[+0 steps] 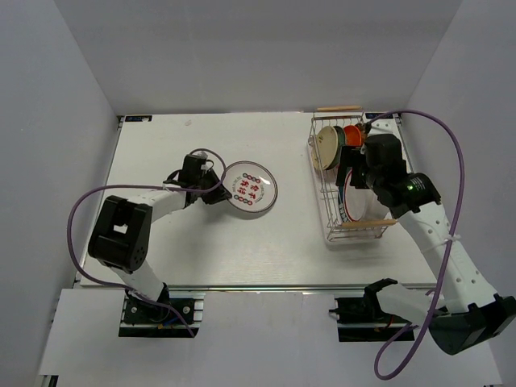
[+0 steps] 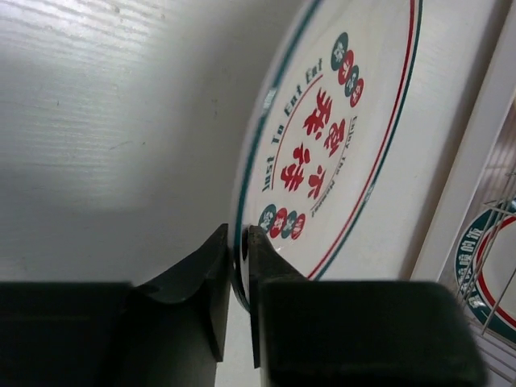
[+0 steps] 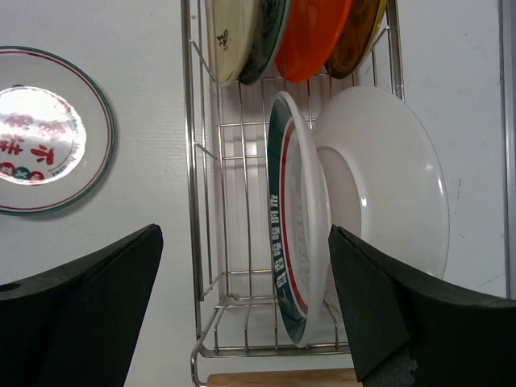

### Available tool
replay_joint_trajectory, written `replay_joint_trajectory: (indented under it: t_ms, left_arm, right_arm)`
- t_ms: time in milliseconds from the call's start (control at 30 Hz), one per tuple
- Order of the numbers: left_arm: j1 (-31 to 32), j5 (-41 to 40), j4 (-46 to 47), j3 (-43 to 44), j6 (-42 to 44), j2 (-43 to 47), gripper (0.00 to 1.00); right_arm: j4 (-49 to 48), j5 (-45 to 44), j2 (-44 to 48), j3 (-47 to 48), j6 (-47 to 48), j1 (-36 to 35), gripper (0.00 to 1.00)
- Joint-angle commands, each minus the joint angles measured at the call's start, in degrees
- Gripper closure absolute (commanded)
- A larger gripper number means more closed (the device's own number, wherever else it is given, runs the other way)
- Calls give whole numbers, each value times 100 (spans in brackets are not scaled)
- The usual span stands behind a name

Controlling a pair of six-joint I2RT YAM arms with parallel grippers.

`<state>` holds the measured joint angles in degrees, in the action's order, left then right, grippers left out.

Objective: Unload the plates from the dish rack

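Soft, even light falls from above in the overhead view. The white table [image 1: 201, 250] is bright, with only faint shadows beneath the arms [image 1: 121, 234]. The walls [image 1: 242, 48] take a grey-lilac cast and splay outward toward the edges.

In the left wrist view a pale glare band crosses the table's upper left, with dimmer shade below. The printed plate [image 2: 339, 137] reads sharp, while the left gripper [image 2: 239, 246] is near-black and blurred.

In the right wrist view glare washes out that plate's centre. The rack [image 3: 193, 201] wires are crisp, the white plate [image 3: 395, 185] is bright, and the right gripper [image 3: 243, 234] is a dark, soft-edged shape.
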<state>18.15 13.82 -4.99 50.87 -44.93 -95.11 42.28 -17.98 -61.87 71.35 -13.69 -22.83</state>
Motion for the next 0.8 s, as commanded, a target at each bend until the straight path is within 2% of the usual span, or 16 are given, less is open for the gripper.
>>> replay_joint_trajectory:
  t_ms: [0,67,233,500,533,600,767]
  left_arm:
    - [-13,-134,-300,177,168,-42,74]
    - [-13,-213,-467,239,177,-113,70]
    - [-13,-511,-950,423,177,-131,50]
    - [-13,-749,-1258,459,248,150,30]
    - [-13,-767,-1302,476,282,185,13]
    - [-13,-854,-1433,537,326,343,2]
    - [-13,-1197,-1846,626,353,722,2]
  right_arm:
    - [192,-233,-18,90,139,15,11]
    - [193,-198,-27,54,156,15,11]
    - [236,-101,-132,-25,200,33,11]
    - [447,-399,-361,-104,78,7,11]
    - [474,-426,-361,-121,25,15,13]
    - [491,-531,-370,-191,-10,7,15]
    - [597,-680,-484,-289,-19,7,22]
